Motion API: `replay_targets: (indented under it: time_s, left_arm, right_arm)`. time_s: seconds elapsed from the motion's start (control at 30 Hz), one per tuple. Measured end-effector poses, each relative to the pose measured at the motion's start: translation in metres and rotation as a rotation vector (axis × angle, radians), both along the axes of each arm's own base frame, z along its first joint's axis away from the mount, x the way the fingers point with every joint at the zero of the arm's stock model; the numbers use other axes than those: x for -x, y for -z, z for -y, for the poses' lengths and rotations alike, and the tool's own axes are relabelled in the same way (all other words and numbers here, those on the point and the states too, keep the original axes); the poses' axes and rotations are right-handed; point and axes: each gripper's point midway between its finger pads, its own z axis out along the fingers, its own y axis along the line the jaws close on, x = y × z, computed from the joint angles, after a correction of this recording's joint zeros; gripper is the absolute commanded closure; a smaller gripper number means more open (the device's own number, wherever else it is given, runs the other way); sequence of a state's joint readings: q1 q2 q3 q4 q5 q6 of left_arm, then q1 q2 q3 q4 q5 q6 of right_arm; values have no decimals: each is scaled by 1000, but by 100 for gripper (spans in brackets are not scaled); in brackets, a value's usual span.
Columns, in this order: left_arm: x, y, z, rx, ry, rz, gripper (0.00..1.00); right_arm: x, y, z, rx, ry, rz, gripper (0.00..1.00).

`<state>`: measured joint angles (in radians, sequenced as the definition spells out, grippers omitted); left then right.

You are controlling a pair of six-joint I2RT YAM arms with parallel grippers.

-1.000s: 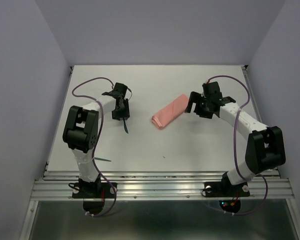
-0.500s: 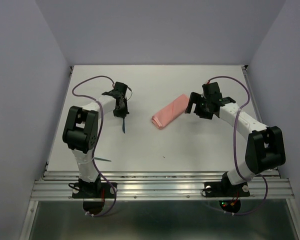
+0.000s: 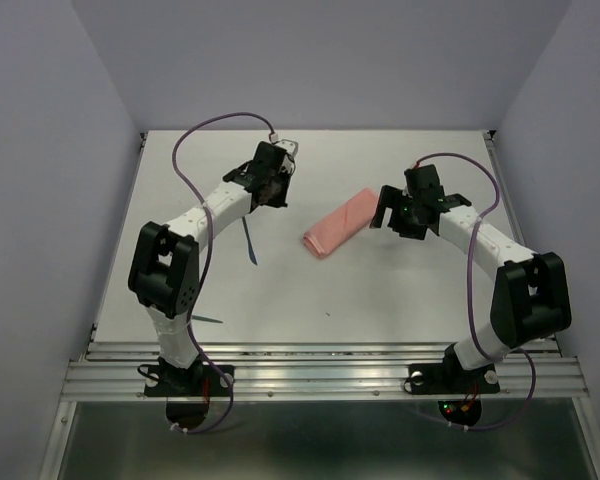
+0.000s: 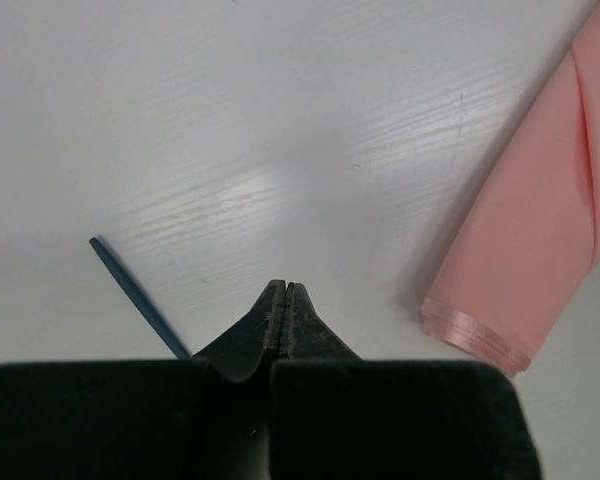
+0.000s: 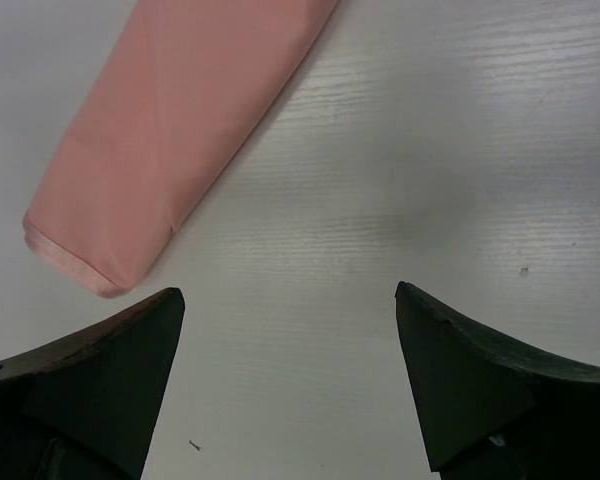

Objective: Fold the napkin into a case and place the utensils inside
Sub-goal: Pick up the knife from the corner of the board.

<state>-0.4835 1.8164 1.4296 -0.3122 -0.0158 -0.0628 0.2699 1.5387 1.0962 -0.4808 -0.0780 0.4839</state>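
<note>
The napkin (image 3: 340, 223) is a salmon-pink cloth folded into a narrow case, lying diagonally mid-table; it also shows in the left wrist view (image 4: 540, 220) and the right wrist view (image 5: 180, 130). One teal utensil (image 3: 250, 243) lies flat on the table, left of the case. My left gripper (image 3: 272, 195) hovers beyond it, shut with nothing between the jaws (image 4: 285, 290); the utensil's thin handle (image 4: 135, 295) lies beside its left finger. A second teal utensil (image 3: 206, 321) lies near the front edge. My right gripper (image 3: 388, 212) stands open and empty (image 5: 290, 300) just right of the case.
Purple cables (image 3: 220, 125) loop over both arms. The white table (image 3: 380, 290) is walled at the back and both sides. A metal rail (image 3: 320, 375) with the arm bases runs along the near edge.
My left gripper shut empty and swung away from the utensil toward the far middle of the table. The utensil stayed on the table. The right arm has not moved.
</note>
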Motion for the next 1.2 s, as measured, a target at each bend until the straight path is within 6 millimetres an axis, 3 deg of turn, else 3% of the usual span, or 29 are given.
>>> replay_targets:
  time_s: [0.07,0.1,0.13,0.27,0.33,0.43,0.57,0.67,0.83,1.03,1.07,1.13,1.17,1.2]
  left_arm:
    - [-6,-5,-5,-11,-33,23,100]
    - [-8,-5,-9,-16,-60,24,95]
    - [-8,-4,-15,-20,-85,18,73]
    - [-10,13,-47,-8,-209,-36,20]
    - [1,37,-70,-15,-275,-103,11]
    - [32,75,-101,-41,-358,-233,7]
    - [61,100,-107,-63,-374,-325,9]
    - [66,99,-100,-34,-375,-327,15]
    - [64,100,-98,-25,-396,-323,36]
    - [53,101,-99,-33,-434,-315,56]
    - [51,101,-99,-34,-439,-314,64]
    - [48,101,-98,-35,-443,-312,70]
    - [45,101,-98,-35,-446,-309,83]
    - [43,102,-97,-34,-448,-309,89]
  right_arm:
    - [2,1,1,3,-2,-6,8]
    - [2,1,1,4,-2,-7,8]
    - [2,1,1,6,-4,-8,8]
    - [2,1,2,11,-5,-7,9]
    - [2,2,3,18,-1,-6,8]
    - [-1,2,9,54,12,9,8]
    - [-1,1,17,107,16,77,9]
    - [7,-1,29,143,30,122,9]
    - [0,-18,43,186,93,206,15]
    - [-1,-20,44,174,130,201,23]
    - [-1,-20,43,169,133,200,23]
    - [-1,-19,42,158,135,195,23]
    - [-1,-19,41,155,135,194,23]
    - [-1,-19,41,152,136,194,23]
